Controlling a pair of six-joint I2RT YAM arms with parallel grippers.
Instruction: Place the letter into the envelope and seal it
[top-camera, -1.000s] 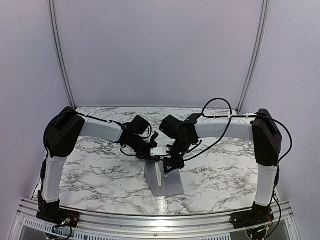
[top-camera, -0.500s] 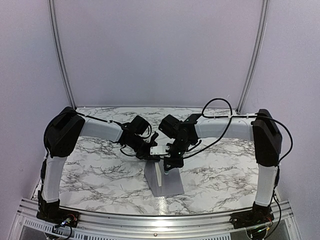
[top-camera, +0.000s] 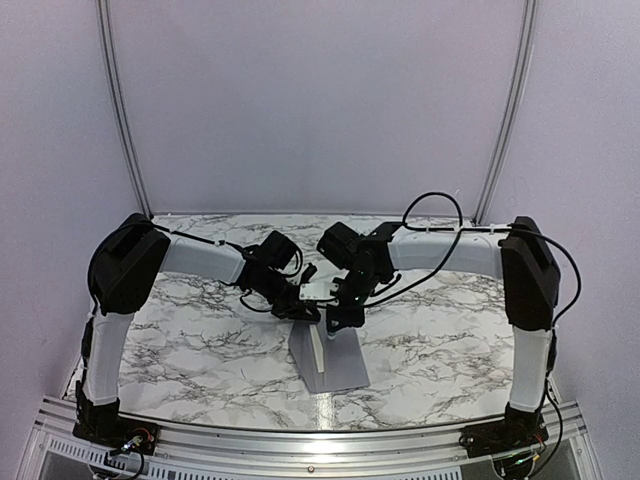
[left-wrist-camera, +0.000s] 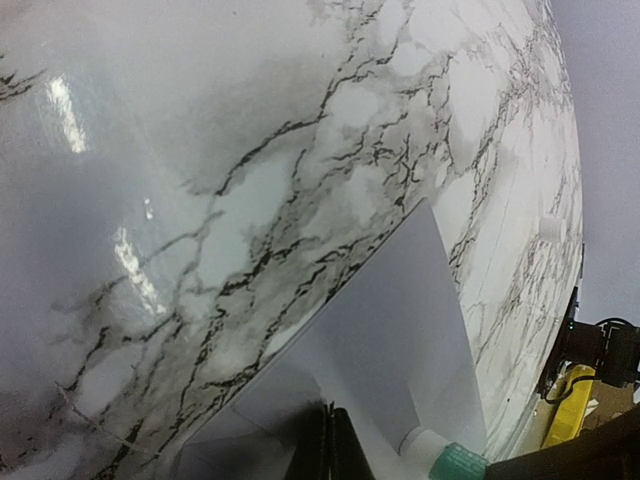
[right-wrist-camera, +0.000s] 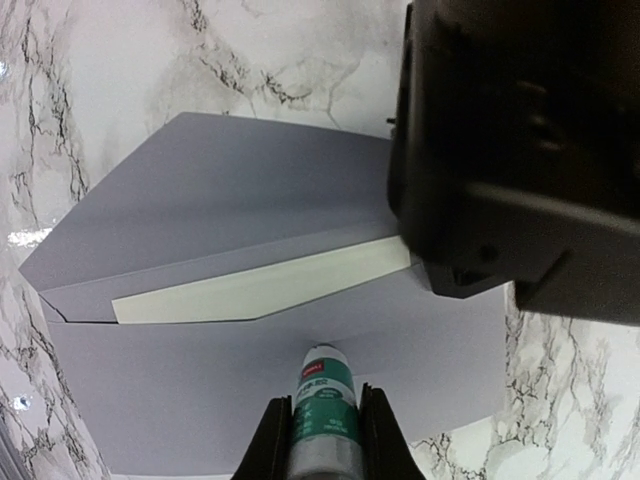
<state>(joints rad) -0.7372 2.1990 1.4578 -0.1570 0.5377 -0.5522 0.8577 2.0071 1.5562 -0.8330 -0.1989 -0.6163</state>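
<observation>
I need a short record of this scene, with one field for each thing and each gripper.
envelope: grey, flat on the marble table, flap open
letter: inside the envelope, an off-white strip showing at the mouth
tube: green-and-white, tip near the mouth
right gripper: jaws closed on the tube
left gripper: jaws shut, at the flap

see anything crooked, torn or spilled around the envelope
Nothing looks torn or spilled. The envelope lies with its flap open, and a strip of the off-white letter shows at its mouth. The right gripper holds a green-and-white tube over it.
</observation>
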